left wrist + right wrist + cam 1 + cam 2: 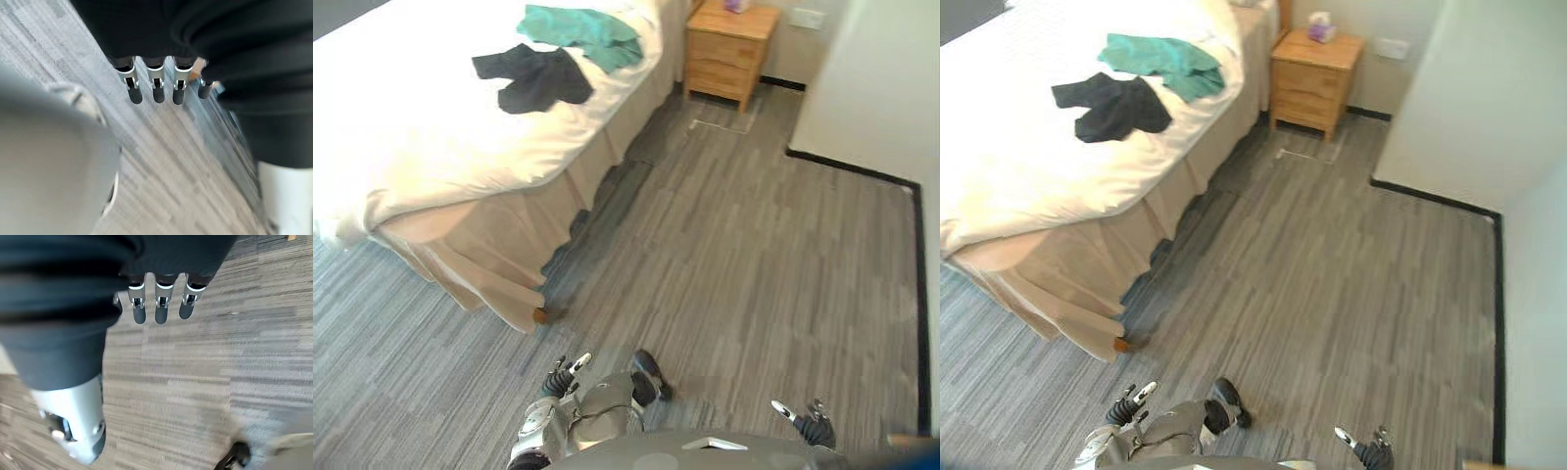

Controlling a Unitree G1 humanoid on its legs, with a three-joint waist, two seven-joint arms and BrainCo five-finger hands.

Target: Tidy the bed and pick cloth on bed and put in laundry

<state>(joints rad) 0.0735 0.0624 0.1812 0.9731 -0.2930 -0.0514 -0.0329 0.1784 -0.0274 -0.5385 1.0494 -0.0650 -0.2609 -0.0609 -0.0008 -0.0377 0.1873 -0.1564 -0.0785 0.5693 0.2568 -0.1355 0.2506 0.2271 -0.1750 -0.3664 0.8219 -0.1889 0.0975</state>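
A black cloth (535,76) lies crumpled on the white bed (401,127) near its far side, and a teal cloth (582,34) lies just beyond it, almost touching it. Both hands hang low at the bottom of the eye views, the left one near the bed's closest corner. My left hand (564,375) is open, its fingers (155,85) straight over the floor with nothing in them. My right hand (805,421) is also open, its fingers (159,303) straight and bare above the grey floor.
A wooden nightstand (729,51) with a small purple tissue box (1320,29) stands beyond the bed's far corner. A white wall (876,83) with a black skirting edge borders the right side. Grey plank floor (734,264) stretches between bed and wall.
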